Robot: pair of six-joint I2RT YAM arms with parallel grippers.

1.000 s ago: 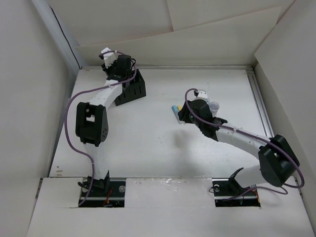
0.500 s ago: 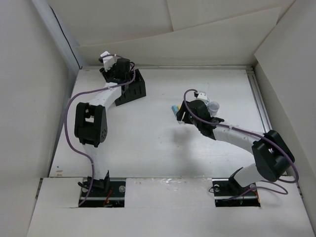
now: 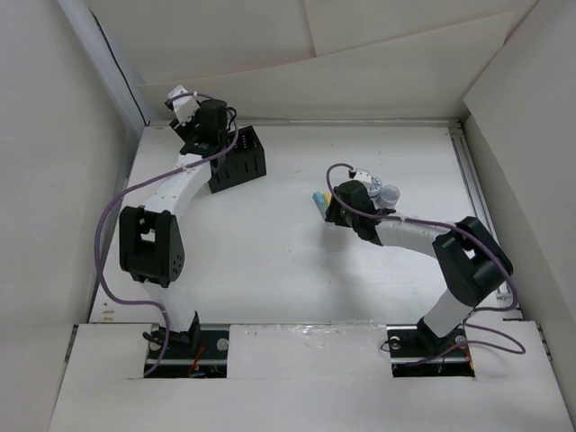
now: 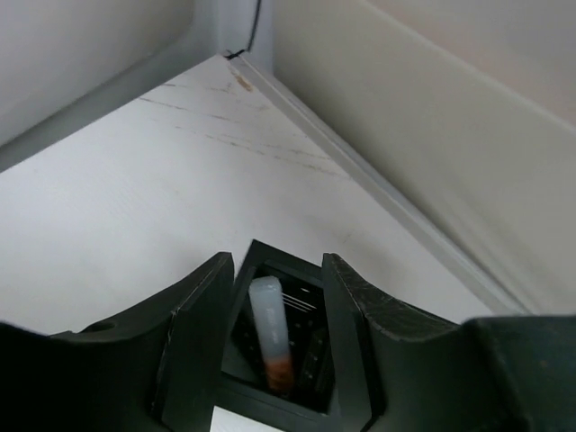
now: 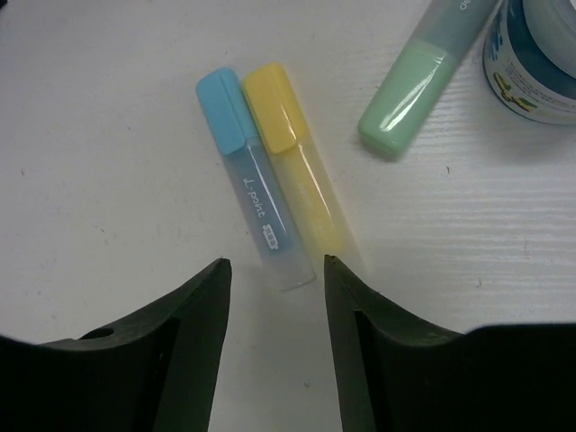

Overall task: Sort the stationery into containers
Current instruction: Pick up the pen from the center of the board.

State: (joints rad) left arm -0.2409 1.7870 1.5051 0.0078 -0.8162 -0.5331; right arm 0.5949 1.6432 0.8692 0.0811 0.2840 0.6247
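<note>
The black organiser box (image 3: 243,162) stands at the back left. A white stick with an orange end (image 4: 268,328) leans inside one compartment of the box (image 4: 279,407). My left gripper (image 4: 277,261) is open just above that compartment, its jaws apart on either side of the stick; in the top view it (image 3: 223,140) is at the box's back left corner. A light blue stick (image 5: 252,189) and a yellow stick (image 5: 297,171) lie side by side on the table. My right gripper (image 5: 274,265) is open and empty over their near ends, also seen from above (image 3: 329,205).
A pale green stick (image 5: 414,90) and a round blue-and-white cylinder (image 5: 535,54) lie just right of the two sticks; the cylinder also shows in the top view (image 3: 390,193). White walls close in the table on the left, back and right.
My left gripper has risen a little over the box. My right arm has folded in, and its gripper has shifted slightly toward the blue and yellow sticks.
</note>
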